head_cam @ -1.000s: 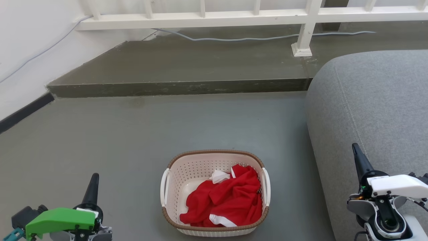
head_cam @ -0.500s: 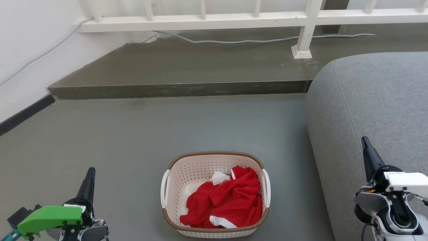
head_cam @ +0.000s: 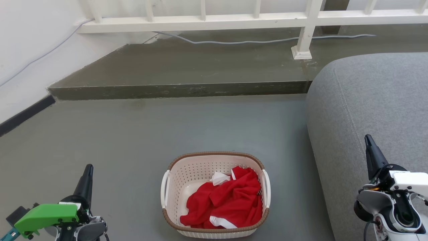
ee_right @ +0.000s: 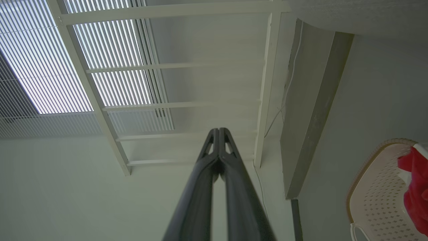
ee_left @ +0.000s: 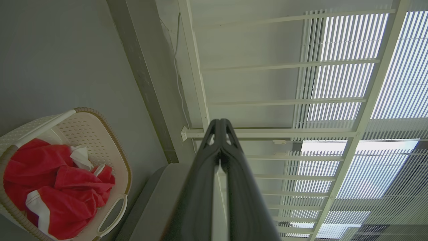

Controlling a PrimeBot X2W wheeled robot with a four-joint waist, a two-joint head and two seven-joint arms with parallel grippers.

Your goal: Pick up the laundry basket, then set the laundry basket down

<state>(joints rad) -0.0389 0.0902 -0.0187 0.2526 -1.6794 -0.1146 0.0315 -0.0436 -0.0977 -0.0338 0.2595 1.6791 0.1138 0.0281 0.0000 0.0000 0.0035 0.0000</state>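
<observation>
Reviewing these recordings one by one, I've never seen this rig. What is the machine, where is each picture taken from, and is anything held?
This is a wheeled robot with two arms, each ending in a gripper with two long dark fingers. The wide picture comes from a camera on its head, looking down at the grey floor. The other two come from wrist cameras looking along each gripper's fingers, so the room appears tilted. The left gripper is at lower left, the right gripper at lower right; both are shut and hold nothing. Between them on the floor stands a cream-white perforated plastic laundry basket with a brown woven-look rim, holding a crumpled red garment with white trim. A grey fabric sofa is on the right.
</observation>
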